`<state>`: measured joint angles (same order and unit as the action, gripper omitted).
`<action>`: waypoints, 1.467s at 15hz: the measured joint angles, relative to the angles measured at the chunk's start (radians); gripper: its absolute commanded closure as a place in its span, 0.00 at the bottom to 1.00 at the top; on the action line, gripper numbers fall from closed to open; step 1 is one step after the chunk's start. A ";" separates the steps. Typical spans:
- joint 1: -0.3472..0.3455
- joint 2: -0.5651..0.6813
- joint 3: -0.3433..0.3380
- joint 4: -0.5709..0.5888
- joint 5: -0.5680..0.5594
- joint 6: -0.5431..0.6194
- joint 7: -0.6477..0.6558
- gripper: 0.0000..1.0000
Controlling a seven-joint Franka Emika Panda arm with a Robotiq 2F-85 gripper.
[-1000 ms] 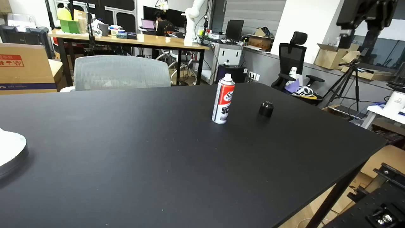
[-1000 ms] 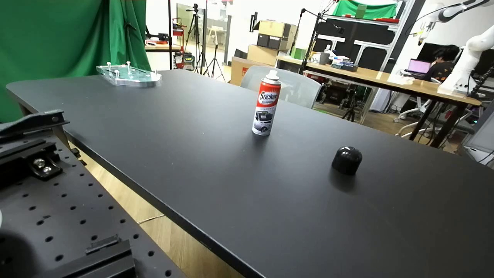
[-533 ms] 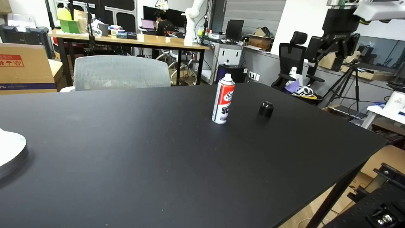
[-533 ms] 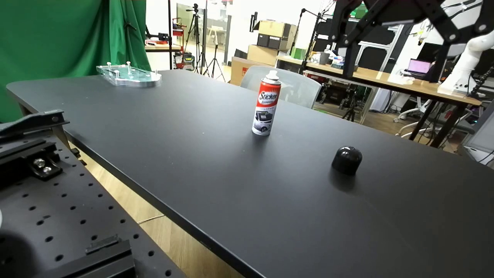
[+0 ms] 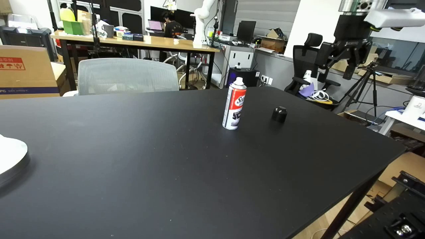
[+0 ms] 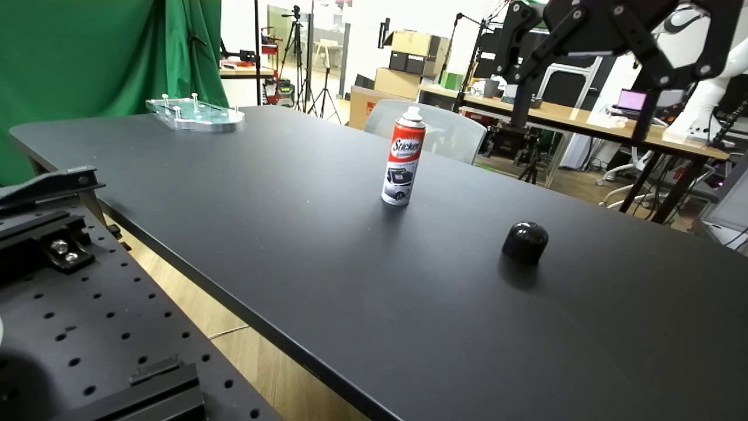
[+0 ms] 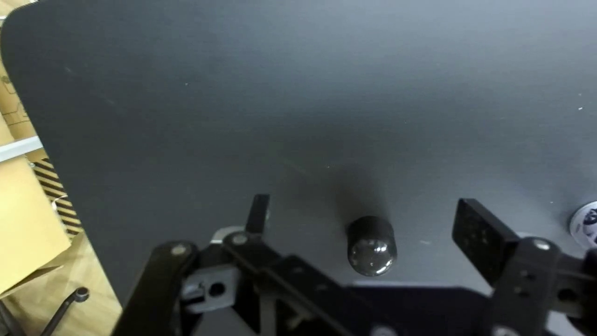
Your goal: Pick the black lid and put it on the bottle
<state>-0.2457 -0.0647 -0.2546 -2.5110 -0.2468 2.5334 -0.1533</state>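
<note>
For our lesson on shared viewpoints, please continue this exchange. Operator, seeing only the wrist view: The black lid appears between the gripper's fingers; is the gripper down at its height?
Observer: No. In both exterior views the gripper hangs well above the level of the black lid.
Operator: Only part of the bottle shows at my right edge. Is its top covered?
Observer: No. In both exterior views a white nozzle stands bare on top.

This is a robotics lab with office touches: a white arm (image 5: 200,30) on a bench (image 5: 159,40), a perforated plate (image 6: 99,339), a tripod (image 5: 371,69) and a green curtain (image 6: 82,58), plus a monitor (image 5: 246,31), an office chair (image 5: 303,59) and a person (image 5: 172,28) beside a laptop (image 5: 155,25).
</note>
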 measured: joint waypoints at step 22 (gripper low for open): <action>-0.038 0.559 0.075 0.455 0.267 -0.061 -0.114 0.00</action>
<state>-0.2839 0.4945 -0.1795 -2.0564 0.0203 2.4728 -0.2675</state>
